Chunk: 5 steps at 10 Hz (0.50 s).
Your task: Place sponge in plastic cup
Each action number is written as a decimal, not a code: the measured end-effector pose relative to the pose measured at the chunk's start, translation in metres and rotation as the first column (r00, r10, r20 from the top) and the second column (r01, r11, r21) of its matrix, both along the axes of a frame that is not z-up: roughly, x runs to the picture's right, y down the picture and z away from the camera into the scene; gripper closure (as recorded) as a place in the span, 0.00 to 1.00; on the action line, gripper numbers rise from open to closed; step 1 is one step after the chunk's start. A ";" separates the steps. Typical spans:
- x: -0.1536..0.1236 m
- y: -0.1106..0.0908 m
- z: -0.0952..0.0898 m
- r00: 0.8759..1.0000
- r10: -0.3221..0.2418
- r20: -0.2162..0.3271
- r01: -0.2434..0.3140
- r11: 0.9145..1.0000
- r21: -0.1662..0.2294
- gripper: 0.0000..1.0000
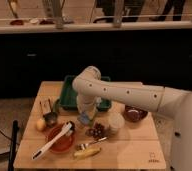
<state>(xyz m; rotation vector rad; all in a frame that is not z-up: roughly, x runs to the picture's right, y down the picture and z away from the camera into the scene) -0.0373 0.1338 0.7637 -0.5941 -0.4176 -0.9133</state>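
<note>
The light-blue sponge shows at the tip of my gripper, near the front edge of the green tray. The gripper points down from the white arm that reaches in from the right. I cannot tell whether the sponge is held or lies on the table. The pale cream plastic cup stands upright on the wooden table, to the right of the gripper and apart from it.
A green tray lies behind the gripper. A dark red bowl stands right of the cup. A dark red grape cluster, a fork, a banana, a red bowl with a white brush, a metal cup and a yellow fruit lie in front and to the left.
</note>
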 end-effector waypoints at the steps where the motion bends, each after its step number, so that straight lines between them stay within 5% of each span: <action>1: 0.002 -0.001 0.001 1.000 0.004 -0.002 -0.004 1.000 0.000 0.95; 5: 0.013 -0.011 0.006 1.000 0.032 -0.001 -0.032 0.999 -0.007 0.55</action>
